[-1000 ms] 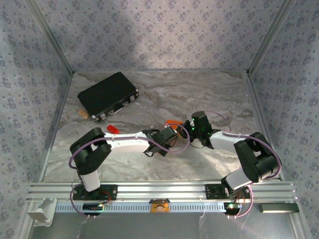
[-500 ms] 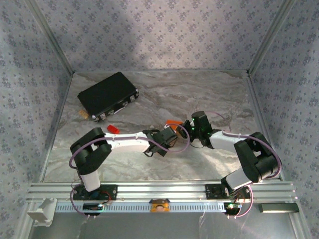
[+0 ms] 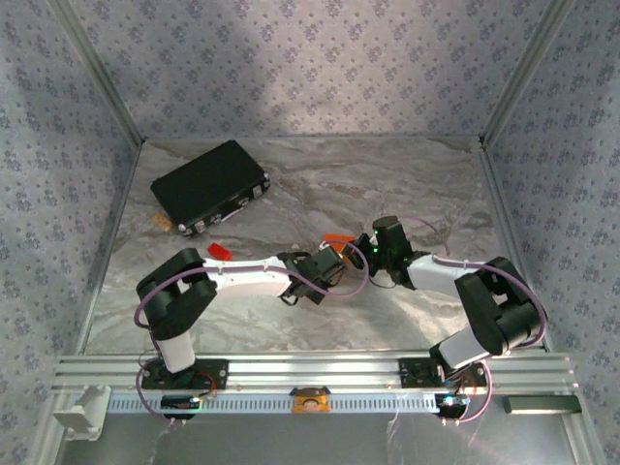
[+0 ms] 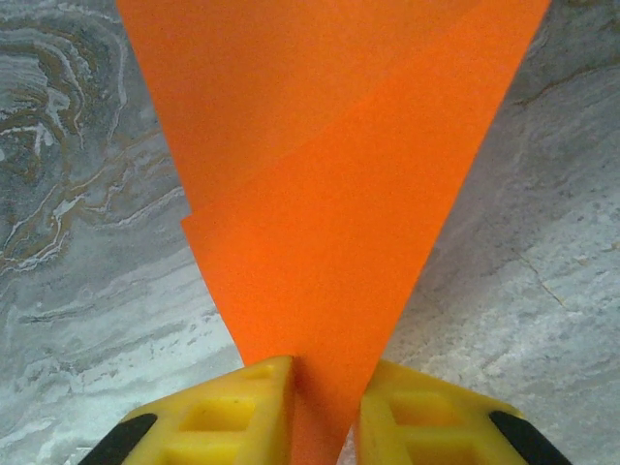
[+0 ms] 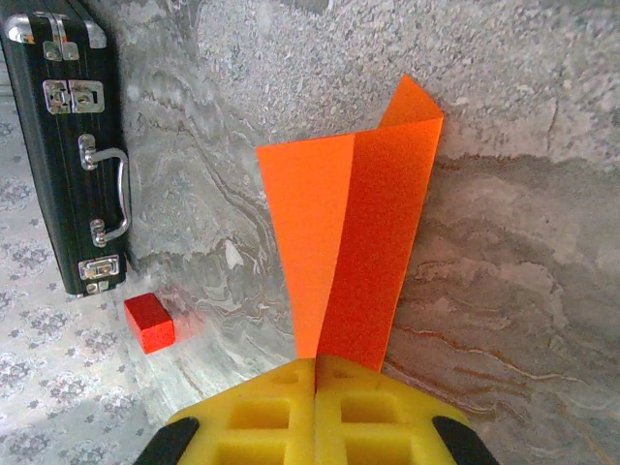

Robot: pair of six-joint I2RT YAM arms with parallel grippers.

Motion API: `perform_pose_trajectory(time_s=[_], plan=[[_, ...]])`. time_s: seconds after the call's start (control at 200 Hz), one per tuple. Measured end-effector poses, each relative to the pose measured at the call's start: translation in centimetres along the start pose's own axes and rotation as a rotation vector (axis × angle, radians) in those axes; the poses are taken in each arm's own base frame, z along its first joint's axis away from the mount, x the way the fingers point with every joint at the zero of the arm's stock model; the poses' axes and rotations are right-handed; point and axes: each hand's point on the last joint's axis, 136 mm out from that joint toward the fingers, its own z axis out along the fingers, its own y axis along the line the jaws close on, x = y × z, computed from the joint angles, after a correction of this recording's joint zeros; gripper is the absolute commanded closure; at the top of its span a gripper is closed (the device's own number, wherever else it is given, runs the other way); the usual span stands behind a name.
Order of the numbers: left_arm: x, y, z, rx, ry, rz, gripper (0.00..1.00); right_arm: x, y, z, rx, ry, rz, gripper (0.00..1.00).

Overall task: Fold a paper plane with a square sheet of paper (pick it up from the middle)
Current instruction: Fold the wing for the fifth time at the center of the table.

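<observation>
Nearest you, both arms reach inward over the marbled table (image 3: 242, 320). They meet to the right of the black case (image 3: 210, 186) and closer to you than it.

Your left gripper (image 3: 334, 256) comes in from the case's side. In its wrist camera the two yellow fingers (image 4: 237, 412) stand a narrow slot apart. The folded orange paper (image 4: 320, 174) lies in that slot, but this hand is not yet gripping the paper's narrow end. From the fingers the paper fans out wider, and an overlapping layer shows as a slanted edge across it.

Your right gripper (image 3: 358, 244) comes in from the side away from the case. In its wrist view the yellow fingers (image 5: 262, 412) are pressed tight together, clamping the paper's pointed end. From there the paper runs out as a long tapered strip with a centre crease, one half brighter than the other. A small flap stands up at its wide end. You cannot tell whether the paper touches the table.

Farther out, a small red block (image 5: 148, 322) sits on the table between the paper and the case, near the case's latch side and apart from both. Farthest, the case lies flat and closed, with its handle and latches turned toward the paper.
</observation>
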Motion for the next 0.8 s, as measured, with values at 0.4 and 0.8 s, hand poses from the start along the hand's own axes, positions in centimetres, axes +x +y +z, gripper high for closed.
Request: perform_pose_trajectory(time_s=[0.4,0.8], plan=[[-0.16,-0.06,-0.01,0.002,-0.007,-0.011,0.81,0.0,0.0,0.0,0.0,0.0,0.0,1.0],[-0.19,-0.18,-0.01,0.009,-0.007,-0.02,0.95,0.0,0.0,0.0,0.0,0.0,0.0,0.88]])
